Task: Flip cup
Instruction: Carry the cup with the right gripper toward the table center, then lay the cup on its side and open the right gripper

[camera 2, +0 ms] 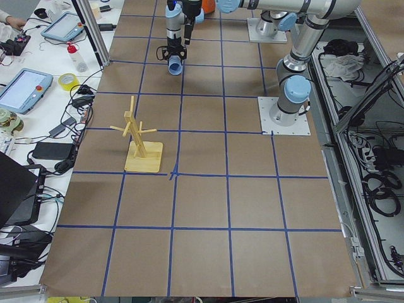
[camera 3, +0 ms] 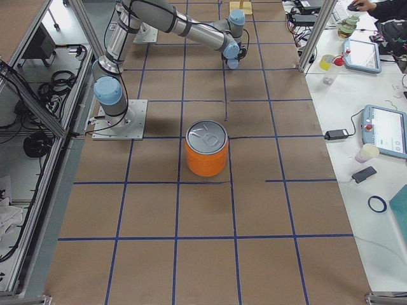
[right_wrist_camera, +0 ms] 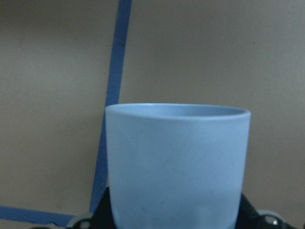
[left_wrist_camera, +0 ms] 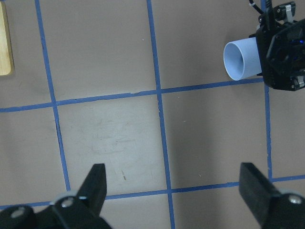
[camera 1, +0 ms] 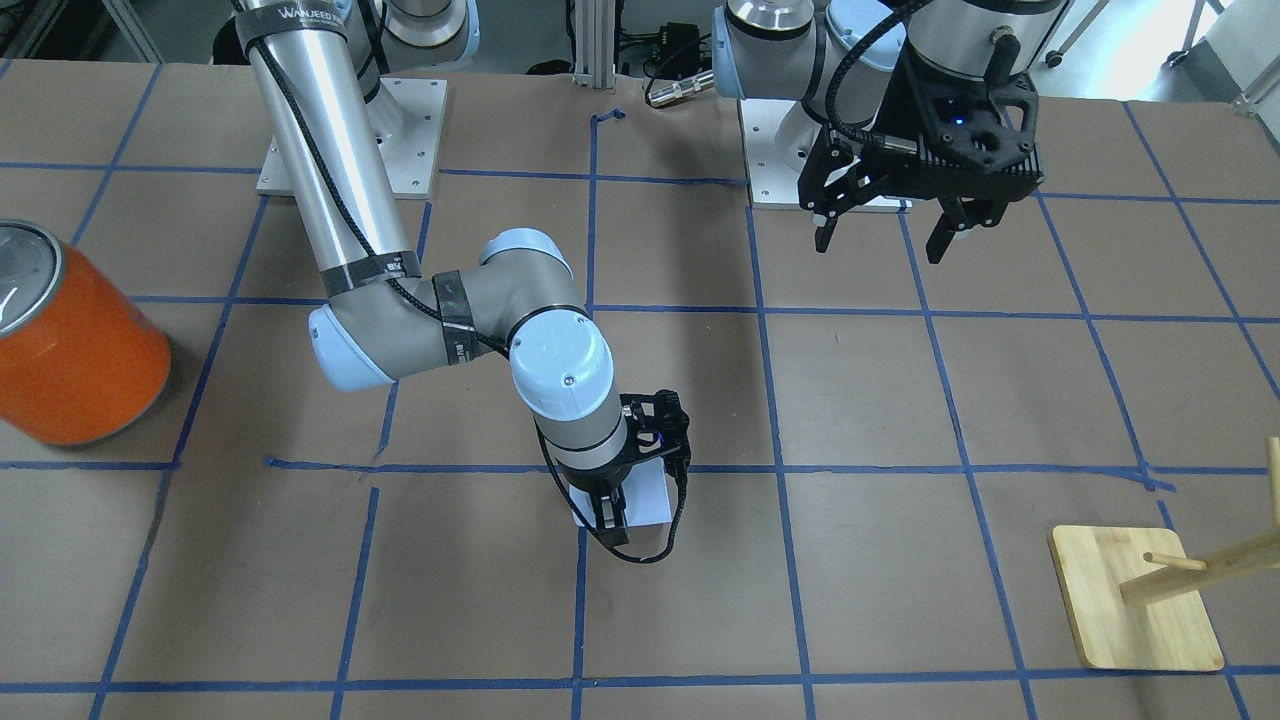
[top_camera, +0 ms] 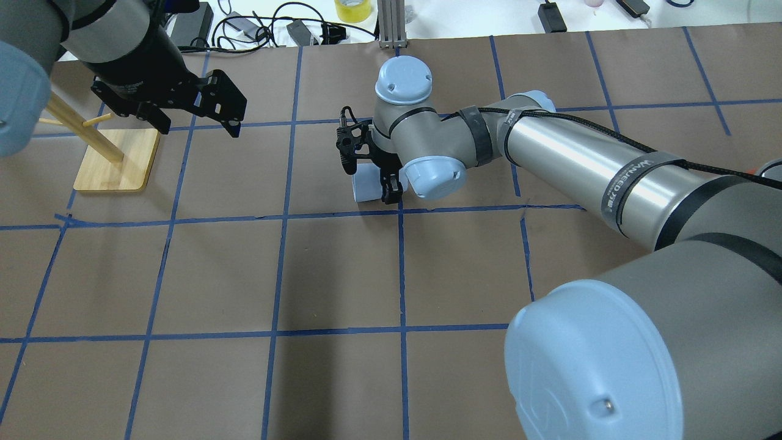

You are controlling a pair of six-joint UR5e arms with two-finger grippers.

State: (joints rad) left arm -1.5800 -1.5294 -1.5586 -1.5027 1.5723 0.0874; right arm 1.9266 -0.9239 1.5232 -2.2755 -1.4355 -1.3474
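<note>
The right gripper (top_camera: 368,178) is letting go of the cup (left_wrist_camera: 240,59) at mid-table (top_camera: 342,275) — the cup on its side, axis level, mouth pointing away from that wrist — while the left gripper (camera 1: 880,245) hangs spread wide, well apart.

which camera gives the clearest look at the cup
Right wrist-mounted: the cup fills the frame, rim and wall clear. The left wrist view shows its open mouth, small. Front-facing and overhead show only patches beside the right arm. Side views show it tiny at best.
</note>
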